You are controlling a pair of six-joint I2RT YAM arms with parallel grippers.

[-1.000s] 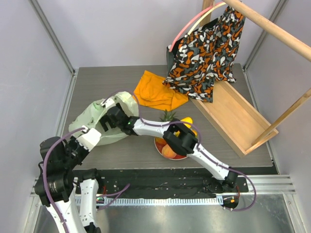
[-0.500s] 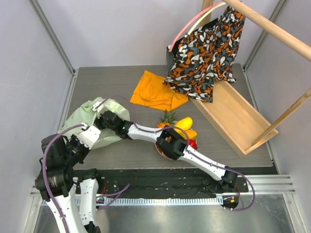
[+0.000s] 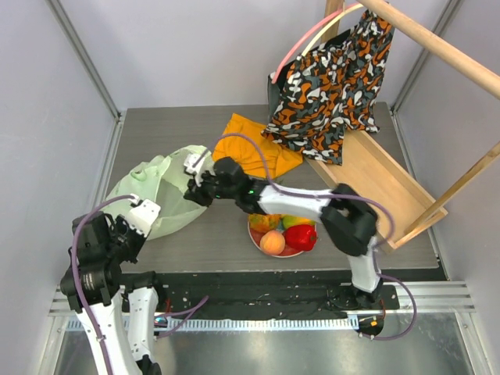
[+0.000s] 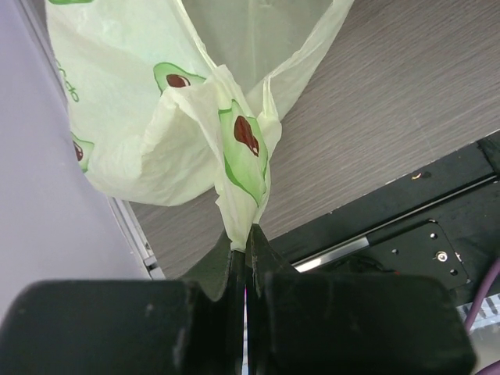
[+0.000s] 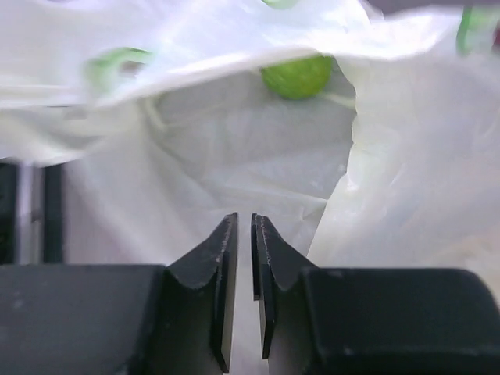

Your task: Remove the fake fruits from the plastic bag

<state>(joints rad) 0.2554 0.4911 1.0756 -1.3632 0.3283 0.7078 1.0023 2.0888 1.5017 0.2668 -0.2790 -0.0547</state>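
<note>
The pale-green plastic bag (image 3: 156, 195) lies crumpled at the left of the table. My left gripper (image 3: 147, 211) is shut on a twisted fold of the plastic bag (image 4: 242, 156), pinched at its fingertips (image 4: 234, 241). At the bag's mouth my right gripper (image 3: 197, 186) points inward. In the right wrist view its jaws (image 5: 244, 223) stand almost together, with nothing between them. A green round fruit (image 5: 297, 76) lies deep inside the bag (image 5: 234, 148). A peach (image 3: 272, 242) and a red pepper (image 3: 303, 237) rest on the plate (image 3: 251, 229), and other fruits there are hidden under the right arm.
An orange cloth (image 3: 250, 148) lies behind the right gripper. An orange-black patterned fabric bag (image 3: 332, 78) hangs from a wooden rack (image 3: 375, 187) at the back right. The table's black front rail (image 3: 258, 285) runs along the near edge.
My right gripper's jaws have closed from wide open to nearly together. Its forearm swung back and right, uncovering the peach and pepper. The bag's mouth shifted right.
</note>
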